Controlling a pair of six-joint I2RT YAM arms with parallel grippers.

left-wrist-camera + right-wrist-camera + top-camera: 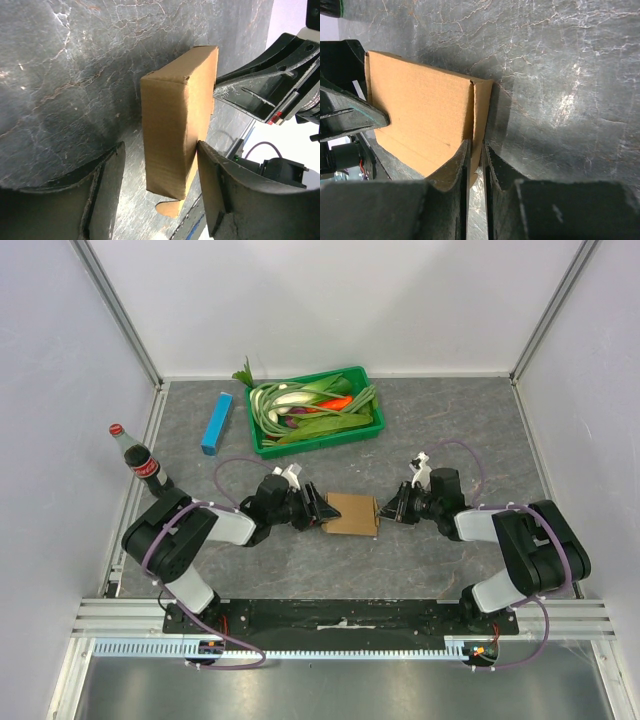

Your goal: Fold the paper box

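Observation:
The paper box (350, 513) is plain brown cardboard, partly folded with raised side walls, and lies on the table between both grippers. My left gripper (318, 510) is open at its left end. In the left wrist view the box's end (175, 125) stands between the spread fingers (220, 185), and the right finger touches its side. My right gripper (387, 510) is shut on the box's right side wall. In the right wrist view the fingers (455, 165) pinch that thin upright wall (481, 115), and the box's closed top lies to the left.
A green tray (300, 446) full of vegetables stands at the back centre. A slim blue box (216, 423) lies to its left. A cola bottle (140, 458) stands at the left wall near the left arm. White walls enclose the table.

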